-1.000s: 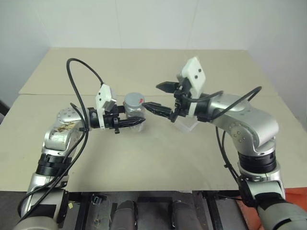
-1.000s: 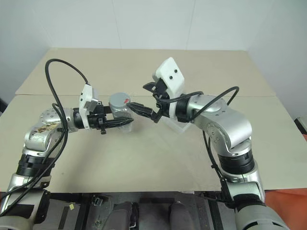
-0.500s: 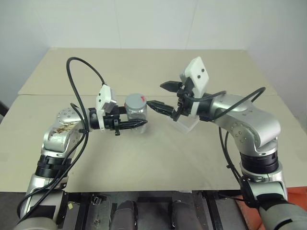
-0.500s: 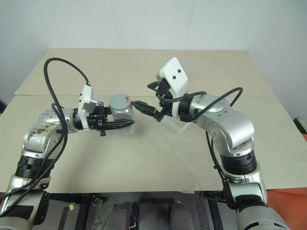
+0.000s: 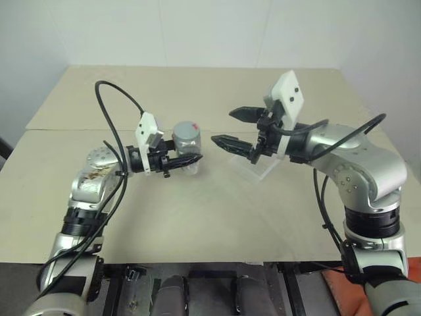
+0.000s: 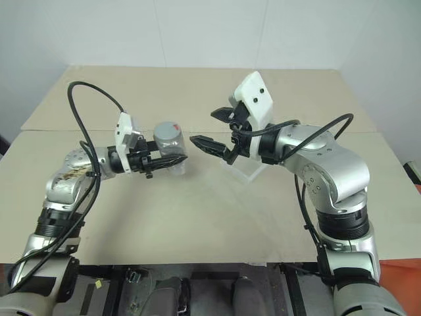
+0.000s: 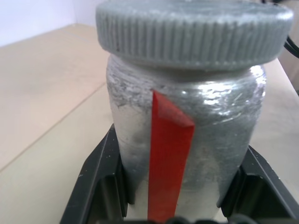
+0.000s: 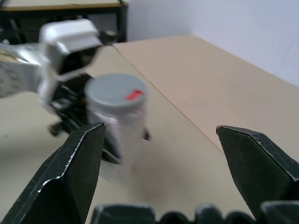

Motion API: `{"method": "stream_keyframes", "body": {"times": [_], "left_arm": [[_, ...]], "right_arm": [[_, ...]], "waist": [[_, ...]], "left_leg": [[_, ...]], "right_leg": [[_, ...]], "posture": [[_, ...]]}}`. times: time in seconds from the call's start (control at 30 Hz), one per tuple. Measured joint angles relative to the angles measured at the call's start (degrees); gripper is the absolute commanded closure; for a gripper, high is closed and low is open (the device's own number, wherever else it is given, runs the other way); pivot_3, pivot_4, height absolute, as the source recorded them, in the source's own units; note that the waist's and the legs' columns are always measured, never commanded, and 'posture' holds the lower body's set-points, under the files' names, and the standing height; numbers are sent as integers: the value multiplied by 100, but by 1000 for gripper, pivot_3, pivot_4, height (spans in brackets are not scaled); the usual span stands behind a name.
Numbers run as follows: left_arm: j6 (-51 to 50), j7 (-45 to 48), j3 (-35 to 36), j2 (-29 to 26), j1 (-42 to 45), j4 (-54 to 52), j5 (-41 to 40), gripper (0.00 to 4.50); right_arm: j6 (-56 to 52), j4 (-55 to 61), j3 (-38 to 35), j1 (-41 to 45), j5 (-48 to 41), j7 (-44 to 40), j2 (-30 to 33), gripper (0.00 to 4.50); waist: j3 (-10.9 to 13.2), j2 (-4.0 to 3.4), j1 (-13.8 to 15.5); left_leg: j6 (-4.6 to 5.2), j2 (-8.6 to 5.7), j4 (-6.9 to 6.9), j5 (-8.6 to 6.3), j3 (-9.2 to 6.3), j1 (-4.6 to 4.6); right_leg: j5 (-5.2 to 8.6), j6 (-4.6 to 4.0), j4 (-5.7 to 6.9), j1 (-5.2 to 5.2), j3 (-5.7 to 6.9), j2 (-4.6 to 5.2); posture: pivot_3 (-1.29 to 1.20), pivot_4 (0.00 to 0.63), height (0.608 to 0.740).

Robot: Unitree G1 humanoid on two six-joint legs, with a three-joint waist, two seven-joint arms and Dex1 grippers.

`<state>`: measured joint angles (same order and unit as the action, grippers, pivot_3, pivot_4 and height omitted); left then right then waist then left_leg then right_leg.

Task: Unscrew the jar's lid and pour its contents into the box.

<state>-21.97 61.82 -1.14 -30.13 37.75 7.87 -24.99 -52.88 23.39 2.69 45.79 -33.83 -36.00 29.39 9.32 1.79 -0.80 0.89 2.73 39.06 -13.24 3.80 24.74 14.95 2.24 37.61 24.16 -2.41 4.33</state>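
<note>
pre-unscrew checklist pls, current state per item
1. Left gripper shut on the jar, fingers either side of its body: ok.
2. Lid seated on the jar: ok, not yet unscrewed.
3. Right gripper open, wide enough for the lid: ok.
4. Right gripper at the lid: not ok, it stands apart, off to the jar's side.
5. Box on the table, below the right gripper: ok.
6. Contents inside the jar: cannot tell.
</note>
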Motion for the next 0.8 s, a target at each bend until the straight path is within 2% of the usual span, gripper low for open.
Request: {"method": "stream_keyframes", "body": {"times": [0.23, 0.53, 0.8], "left_arm": [[50, -237, -24, 340, 148, 105, 115, 2498], [30, -193, -35, 372, 170, 19, 131, 2498], [-57, -98, -33, 335, 164, -63, 122, 2498]], "right_arm": [[9, -68, 347, 176, 224, 415, -585, 37], [104, -472, 576, 410, 674, 763, -1062, 37], [114, -707, 598, 478, 899, 848, -1246, 37]], "waist": [[0, 0, -4], [0, 0, -2], [0, 0, -3]], "left_leg": [[0, 0, 0, 0, -1, 1], [0, -1, 0, 0, 2, 1], [0, -1, 0, 0, 3, 1]], "right_leg": [[0, 0, 9, 2, 0, 1], [0, 0, 10, 1, 2, 1], [0, 0, 12, 1, 2, 0]], "posture": [[0, 150, 740], [0, 150, 740], [0, 150, 740]]}}
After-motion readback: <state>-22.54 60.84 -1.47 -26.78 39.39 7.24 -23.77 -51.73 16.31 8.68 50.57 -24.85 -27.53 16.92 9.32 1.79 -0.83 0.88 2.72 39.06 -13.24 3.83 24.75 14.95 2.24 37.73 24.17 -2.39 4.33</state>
